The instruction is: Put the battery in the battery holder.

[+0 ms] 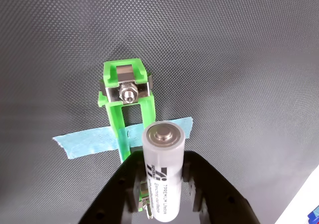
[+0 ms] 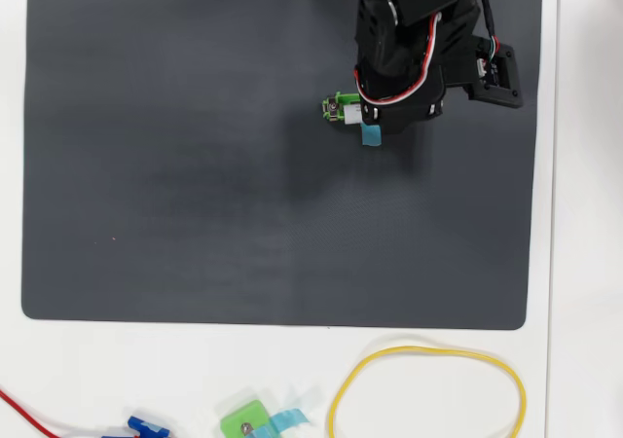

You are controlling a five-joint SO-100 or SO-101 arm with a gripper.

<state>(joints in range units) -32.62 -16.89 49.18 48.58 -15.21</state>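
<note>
Wrist view: the black gripper [image 1: 162,191], at the lower centre of the frame, is clenched on the battery [image 1: 162,171], which stands tilted with its raised-button metal end toward the camera. The battery hangs above the near half of the green battery holder [image 1: 127,97], which runs from the frame centre down under the gripper, with a blue tape strip [image 1: 94,140] across it. The battery appears to sit slightly right of the holder's slot and at an angle to it; judged from this, lowering it as it stands could land it on the right rail or wedge one end against the metal contact [image 1: 128,92], and a push might shift the holder if the tape gives. Overhead view: the arm [image 2: 419,39] covers most of the holder at the upper right of the dark mat [image 2: 195,165], with only the holder's left end showing. The mat is bare to the left and below; its right edge lies near the arm. On the white surface [image 2: 584,263], well apart at the bottom of the frame, lie a yellow loop [image 2: 428,352] and a small green piece [image 2: 245,422].
</note>
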